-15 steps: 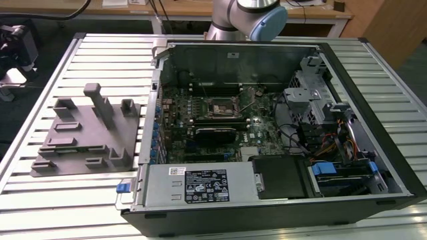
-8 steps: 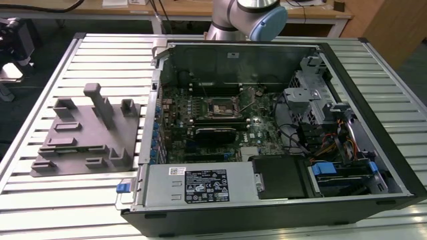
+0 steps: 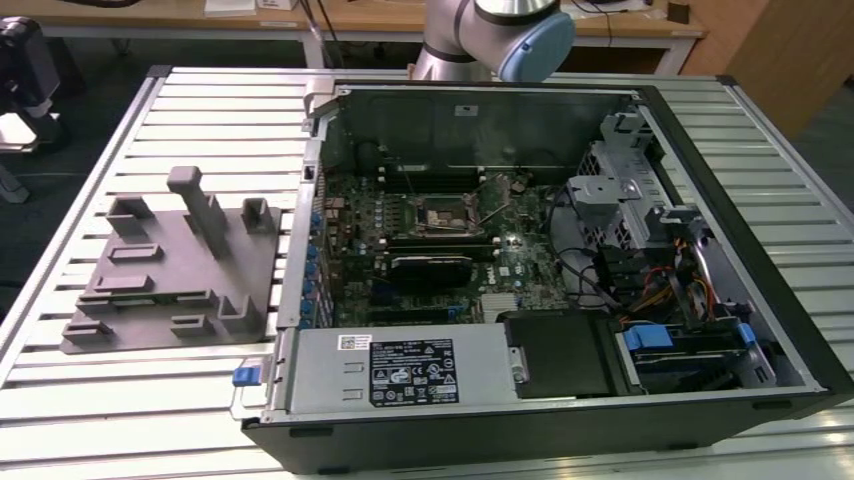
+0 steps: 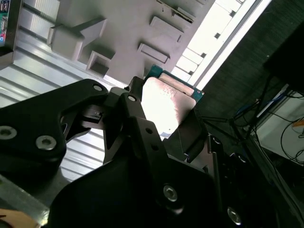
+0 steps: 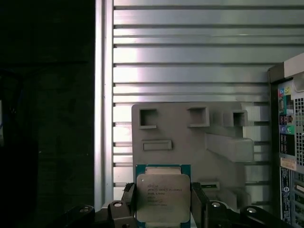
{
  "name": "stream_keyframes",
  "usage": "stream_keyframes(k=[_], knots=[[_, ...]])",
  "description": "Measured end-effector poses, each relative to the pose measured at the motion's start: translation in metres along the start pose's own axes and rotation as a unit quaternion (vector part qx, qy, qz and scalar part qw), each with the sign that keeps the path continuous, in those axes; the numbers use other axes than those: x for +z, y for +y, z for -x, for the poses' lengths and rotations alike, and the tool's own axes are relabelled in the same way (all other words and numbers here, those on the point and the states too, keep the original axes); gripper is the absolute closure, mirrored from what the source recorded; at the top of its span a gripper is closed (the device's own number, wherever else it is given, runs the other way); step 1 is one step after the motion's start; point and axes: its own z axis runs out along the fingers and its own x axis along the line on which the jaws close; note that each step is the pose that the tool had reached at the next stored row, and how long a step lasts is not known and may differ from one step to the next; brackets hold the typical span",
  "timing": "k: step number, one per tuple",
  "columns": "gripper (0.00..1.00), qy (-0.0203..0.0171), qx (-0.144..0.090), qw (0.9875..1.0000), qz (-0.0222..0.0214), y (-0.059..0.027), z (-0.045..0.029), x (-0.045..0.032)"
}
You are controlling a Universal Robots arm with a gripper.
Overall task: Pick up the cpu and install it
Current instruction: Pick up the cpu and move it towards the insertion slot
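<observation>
The black two-fingered gripper (image 5: 162, 192) pinches the cpu (image 5: 163, 204), a small flat square chip with a shiny silver-grey metal top and a thin green rim. Its dark fingers (image 5: 197, 202) press on two opposite edges in both wrist views. The chip hangs clear in the air, well above the grey plastic fixture block (image 5: 190, 137) with its raised posts and pockets, which lies on the slatted metal table (image 5: 190, 47). So the pick-up looks done and the carrying part of the install is in hand. In the exterior view the open black computer case (image 3: 747, 230) lies beside the block, and the dark square socket (image 3: 442, 212) sits near the middle of the green motherboard (image 3: 350, 215). Seating the chip would, I judge, call for squaring it flat over that socket; whether the socket's frame stands open is too small to tell.
</observation>
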Motion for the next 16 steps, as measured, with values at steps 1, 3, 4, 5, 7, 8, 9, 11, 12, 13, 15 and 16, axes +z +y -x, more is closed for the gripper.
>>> stream_keyframes(k=[1,3,4,5,7,8,9,11,12,13,15,16], knots=[[0.46,0.0,0.0,1.0,0.0,0.0002,0.0,-0.0022],[0.46,-0.0001,0.0,1.0,0.0,0.0006,0.0,-0.0071],[0.46,0.0,0.0,1.0,0.0,0.0008,0.0,-0.0096],[0.46,0.0,0.0,1.0,0.0,0.0011,0.0,-0.0125],[0.46,0.0,0.0,1.0,0.0,0.0015,0.0,-0.0171],[0.46,0.0,0.0,1.0,0.0,0.0017,0.0,-0.0187],[0.46,-0.0001,0.0,1.0,0.0,0.0018,0.0,-0.0195],[0.46,-0.0001,0.0,1.0,0.0001,0.0019,0.0009,-0.0199],[0.46,-0.0001,0.0,1.0,0.0001,0.0019,0.0018,-0.02],[0.46,0.0,0.0,1.0,0.0,0.002,0.0031,-0.02],[0.46,0.0,0.0,1.0,0.0,0.002,0.0064,-0.02],[0.46,0.0,0.0,1.0,0.0,0.002,0.0082,-0.02]])
